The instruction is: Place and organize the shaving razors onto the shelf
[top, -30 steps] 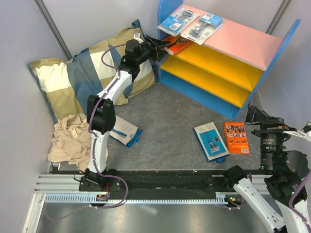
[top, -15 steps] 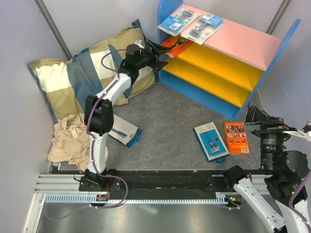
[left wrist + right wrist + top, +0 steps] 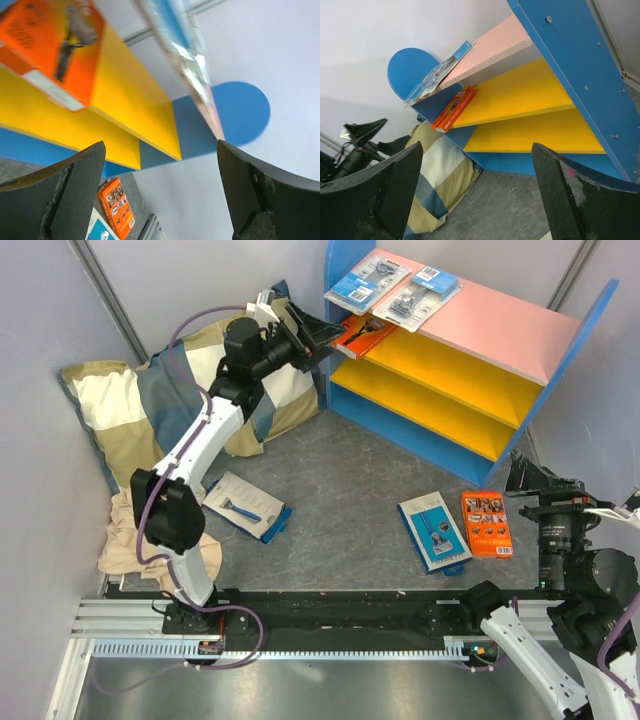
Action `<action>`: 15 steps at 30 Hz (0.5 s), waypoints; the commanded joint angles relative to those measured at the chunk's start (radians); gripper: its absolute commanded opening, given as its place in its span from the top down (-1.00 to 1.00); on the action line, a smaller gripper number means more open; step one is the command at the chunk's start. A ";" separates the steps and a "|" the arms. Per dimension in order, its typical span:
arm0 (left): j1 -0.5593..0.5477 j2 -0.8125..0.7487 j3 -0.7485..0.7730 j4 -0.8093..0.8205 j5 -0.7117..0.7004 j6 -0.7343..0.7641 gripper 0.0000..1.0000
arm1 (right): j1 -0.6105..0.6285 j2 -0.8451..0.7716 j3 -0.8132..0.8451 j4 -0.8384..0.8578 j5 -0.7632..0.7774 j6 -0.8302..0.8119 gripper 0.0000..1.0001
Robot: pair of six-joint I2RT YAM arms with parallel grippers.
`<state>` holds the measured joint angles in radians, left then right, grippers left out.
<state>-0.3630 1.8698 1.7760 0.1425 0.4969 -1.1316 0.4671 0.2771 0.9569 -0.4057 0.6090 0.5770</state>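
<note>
The shelf stands at the back right. Two blister razor packs lie on its pink top board. An orange razor box rests on the left end of the upper yellow board; it also shows in the left wrist view and the right wrist view. My left gripper hangs open just left of that box, holding nothing. On the floor lie a blue razor box, an orange box and a blue-and-white box. My right gripper is open and raised at the right.
A checked pillow leans in the back left corner, under my left arm. A crumpled beige cloth lies beside the left arm's base. The shelf's lower yellow board is bare. Grey walls close in both sides.
My left gripper opened and let go of the orange box, which stays on the upper yellow board. The left arm drew back to the left and upward. The right arm has not moved.
</note>
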 commanded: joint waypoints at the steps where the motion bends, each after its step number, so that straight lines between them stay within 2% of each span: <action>1: -0.063 -0.119 -0.044 -0.067 0.020 0.203 -0.97 | 0.001 0.027 0.031 -0.013 0.011 -0.029 -0.96; 7: -0.240 -0.144 -0.113 -0.162 -0.027 0.314 -0.96 | 0.001 0.043 0.022 -0.022 -0.011 -0.014 -0.96; 15: -0.464 0.000 -0.116 -0.201 -0.087 0.355 -0.93 | 0.001 0.031 0.003 -0.031 -0.021 0.004 -0.96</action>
<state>-0.7616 1.7981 1.6447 -0.0189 0.4549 -0.8597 0.4671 0.3080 0.9607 -0.4305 0.6003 0.5732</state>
